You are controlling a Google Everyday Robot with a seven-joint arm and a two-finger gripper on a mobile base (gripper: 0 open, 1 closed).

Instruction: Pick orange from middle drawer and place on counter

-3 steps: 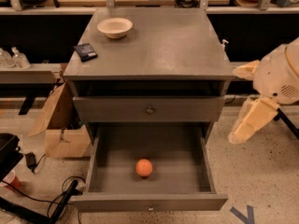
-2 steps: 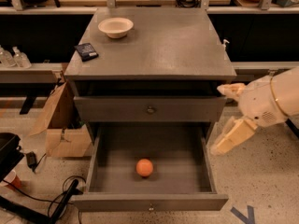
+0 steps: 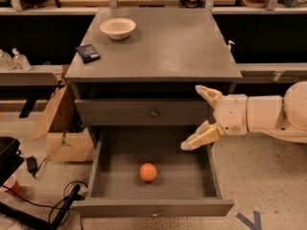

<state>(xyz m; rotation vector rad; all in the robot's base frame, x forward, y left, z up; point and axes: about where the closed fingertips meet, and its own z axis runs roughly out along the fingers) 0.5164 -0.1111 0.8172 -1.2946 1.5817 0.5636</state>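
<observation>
The orange [image 3: 148,172] lies on the floor of the pulled-out middle drawer [image 3: 152,208], a little left of its centre. My gripper [image 3: 194,118] comes in from the right on a cream arm, above the drawer's right side and in front of the upper drawer front. Its two cream fingers [image 3: 200,138] are spread wide apart and hold nothing. The orange is below and to the left of the gripper, not touched. The counter [image 3: 168,47] is the dark grey cabinet top above.
A cream bowl [image 3: 118,28] and a small dark packet [image 3: 88,52] sit on the counter's left part. The closed upper drawer has a round knob [image 3: 153,113]. A cardboard box [image 3: 62,128] and cables lie on the floor at the left.
My arm has moved left, from beside the cabinet to over the open drawer's right side. The orange has not moved.
</observation>
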